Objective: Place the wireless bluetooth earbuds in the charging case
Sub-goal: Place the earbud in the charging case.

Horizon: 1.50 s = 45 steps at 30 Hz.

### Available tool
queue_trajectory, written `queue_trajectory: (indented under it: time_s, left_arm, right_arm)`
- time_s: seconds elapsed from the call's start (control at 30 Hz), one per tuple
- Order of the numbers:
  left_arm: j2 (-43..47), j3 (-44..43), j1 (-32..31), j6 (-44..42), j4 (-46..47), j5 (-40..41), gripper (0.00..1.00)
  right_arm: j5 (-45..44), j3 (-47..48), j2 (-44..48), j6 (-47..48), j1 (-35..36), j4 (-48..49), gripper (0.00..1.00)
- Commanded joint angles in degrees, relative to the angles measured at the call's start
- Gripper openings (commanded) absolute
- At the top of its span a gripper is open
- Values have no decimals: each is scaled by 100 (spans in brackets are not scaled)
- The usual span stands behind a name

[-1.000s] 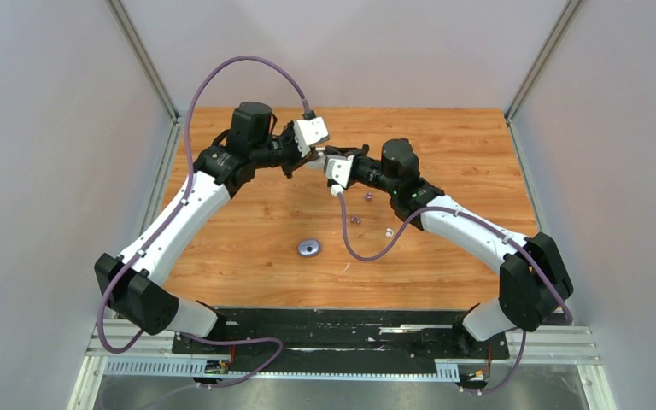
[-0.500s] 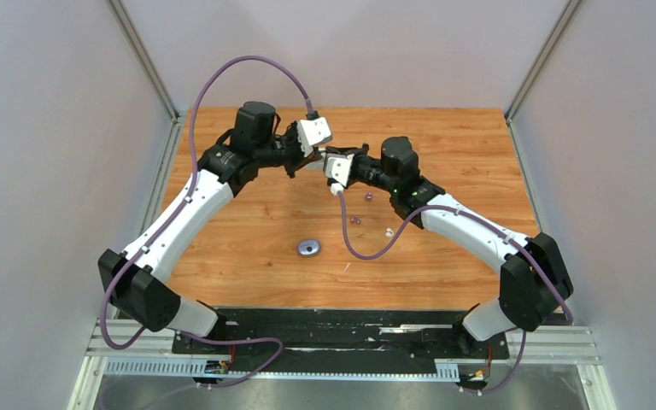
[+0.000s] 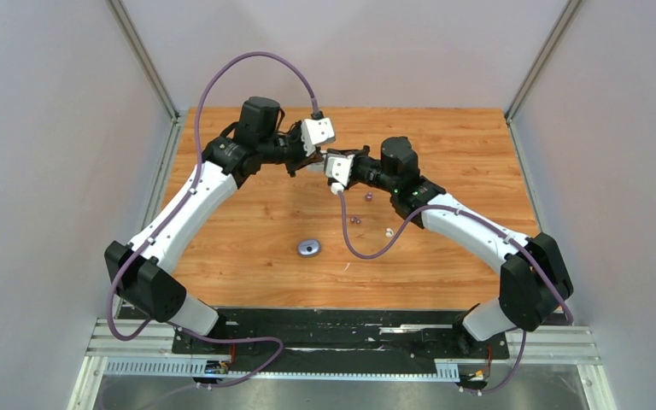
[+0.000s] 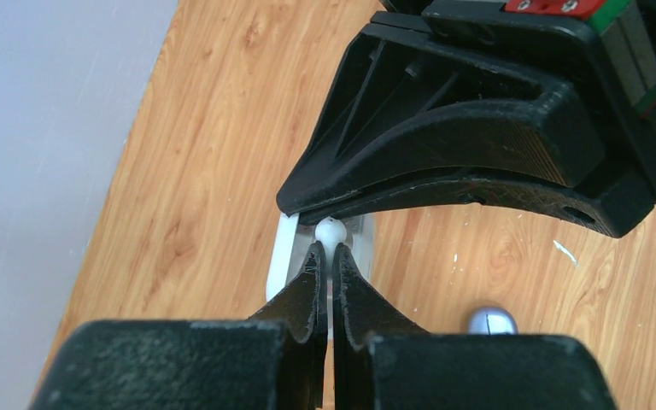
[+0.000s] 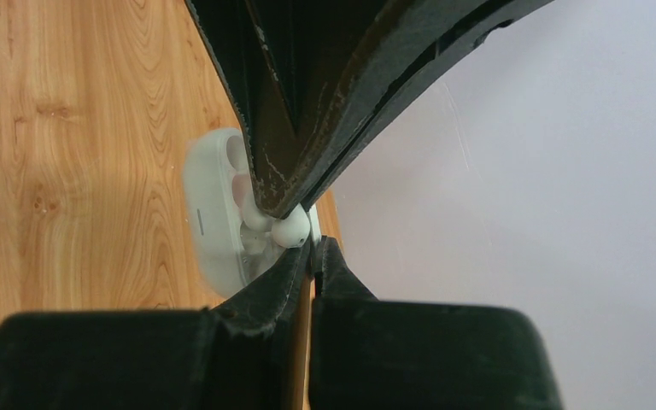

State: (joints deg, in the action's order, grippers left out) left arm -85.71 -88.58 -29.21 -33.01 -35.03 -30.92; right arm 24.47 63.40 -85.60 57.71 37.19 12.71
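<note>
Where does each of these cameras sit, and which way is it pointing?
Top camera: fixed above and behind the arms, looking down at the table; the left arm and right arm show whole, bases nearest.
Left wrist camera: on the left arm, looking along the left gripper, shut on a white earbud; the right gripper crosses above.
Right wrist camera: on the right arm, looking along the right gripper holding the white case.
Shared: both wrist views show earbud and white case; top and left wrist show the purple case.

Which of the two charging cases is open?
The white case, with its hollow inside and earbud wells showing in the right wrist view. The purple case lies closed on the table.
</note>
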Motion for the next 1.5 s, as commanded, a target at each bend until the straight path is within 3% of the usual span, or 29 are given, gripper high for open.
queue_trajectory:
  time_s: [0.0, 0.4, 1.07, 1.47]
  left_arm:
    - [0, -192, -101, -268, -90, -495, 0]
    - [26, -185, -110, -428, -283, -459, 0]
    - [-373, -553, -365, -494, -112, 426, 0]
    - [11, -196, -583, -1286, 56, 945, 0]
  right_arm:
    - [207, 265, 104, -164, 78, 424, 0]
    - [63, 320, 72, -397, 68, 443, 0]
    - [473, 427, 165, -314, 77, 272, 0]
    - [313, 576, -12, -313, 71, -149, 0]
